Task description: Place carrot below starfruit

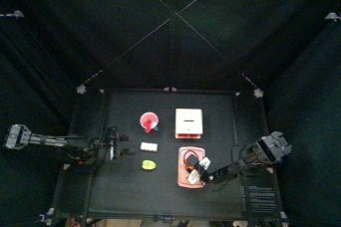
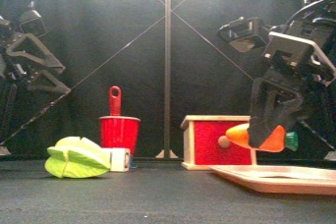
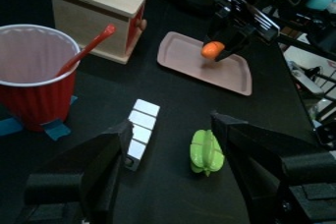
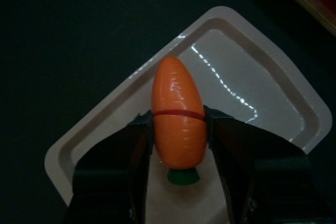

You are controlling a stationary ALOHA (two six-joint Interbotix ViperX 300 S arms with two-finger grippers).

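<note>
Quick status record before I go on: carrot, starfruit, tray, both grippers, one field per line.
carrot: held in the right gripper, above the pink tray
starfruit: on the table, apart from the tray
right gripper: shut on carrot
left gripper: open, empty, hovers near the starfruit
task: not yet done

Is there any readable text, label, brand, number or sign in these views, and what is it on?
None can be read.
The red cup, the wooden box, the pink tray, the carrot, the starfruit and the pale block show no print.
</note>
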